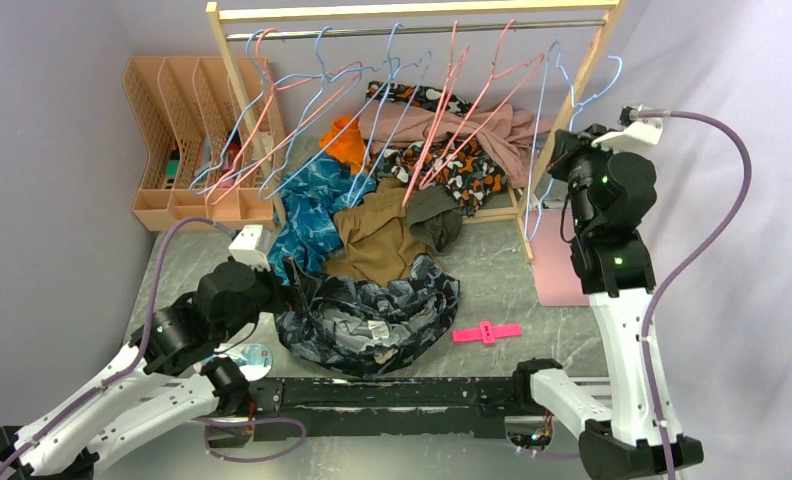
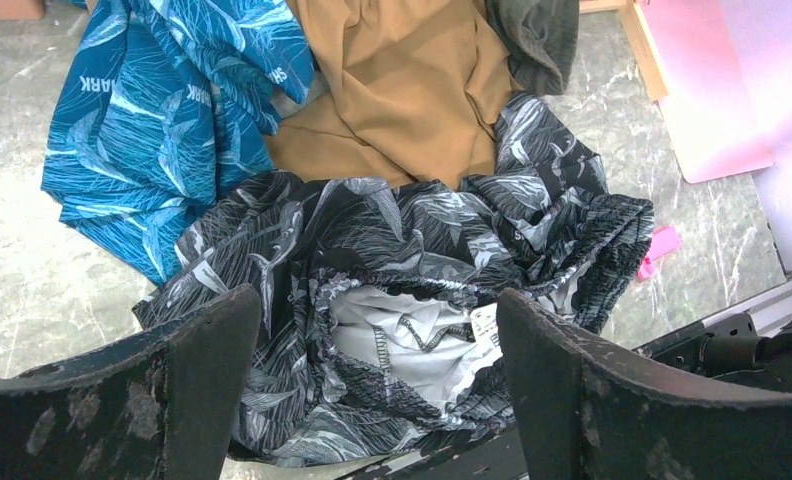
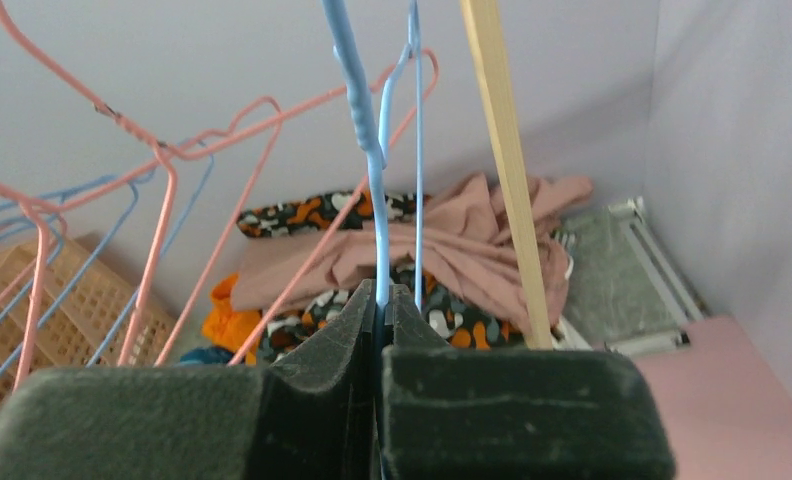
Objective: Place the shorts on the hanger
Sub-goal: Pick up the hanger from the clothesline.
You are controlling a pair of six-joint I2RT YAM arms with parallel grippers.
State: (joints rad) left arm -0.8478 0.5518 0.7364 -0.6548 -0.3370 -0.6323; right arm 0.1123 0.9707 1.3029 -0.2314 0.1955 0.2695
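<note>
Grey marbled table [image 1: 512,290] is noted, with the shorts [image 1: 372,315] heaped near its front edge and the left gripper [image 2: 377,335] held spread over them, nothing pinched. Soft, limp, light cloth is judged likely to sag and slip, so the elastic waistband [image 2: 324,300] is advised as the hold; the teal garment [image 2: 162,120] and brown garment [image 2: 402,90] touch the far side and could be dragged along. Farther back, the hanger [image 3: 374,150] is pinched by the pressed-together right gripper [image 3: 377,300] at the rack [image 1: 412,10], crowded by pink hangers [image 3: 162,200].
</note>
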